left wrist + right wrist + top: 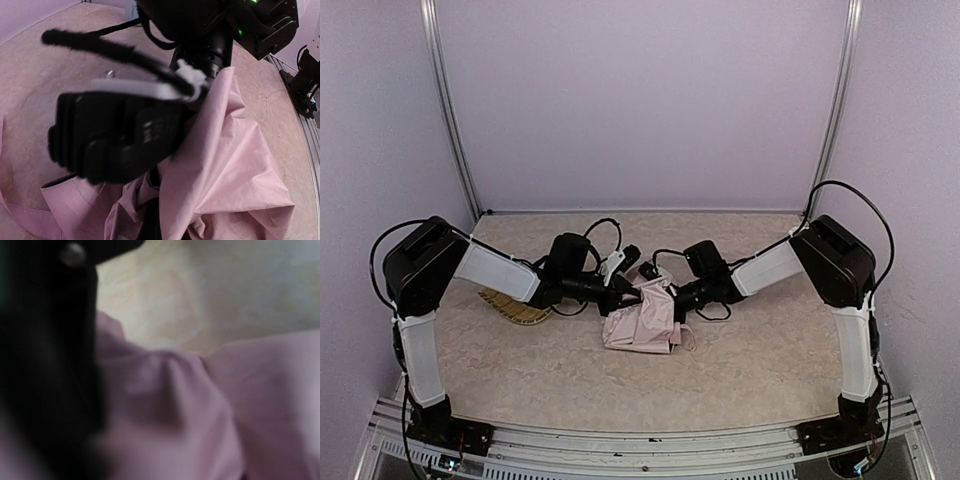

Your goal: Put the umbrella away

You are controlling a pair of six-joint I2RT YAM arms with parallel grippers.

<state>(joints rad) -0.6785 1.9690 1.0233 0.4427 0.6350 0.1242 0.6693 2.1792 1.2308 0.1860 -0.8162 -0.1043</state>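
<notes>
Jaws of the left gripper [623, 278] are closed; the right gripper's [670, 297] I cannot tell. Both crowd the umbrella's [642, 322] far end.

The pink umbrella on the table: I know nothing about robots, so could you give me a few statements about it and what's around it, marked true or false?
1. The umbrella lies on the table between the two arms. True.
2. Its canopy is spread fully open. False: it is collapsed into a crumpled pink bundle.
3. A yellow woven tray sits partly under the left arm. True.
4. The umbrella lies inside that tray. False: it lies on the bare table to the tray's right.
5. The right claw is parked far away from the umbrella. False: it and the left claw are both right at the pink fabric.
</notes>
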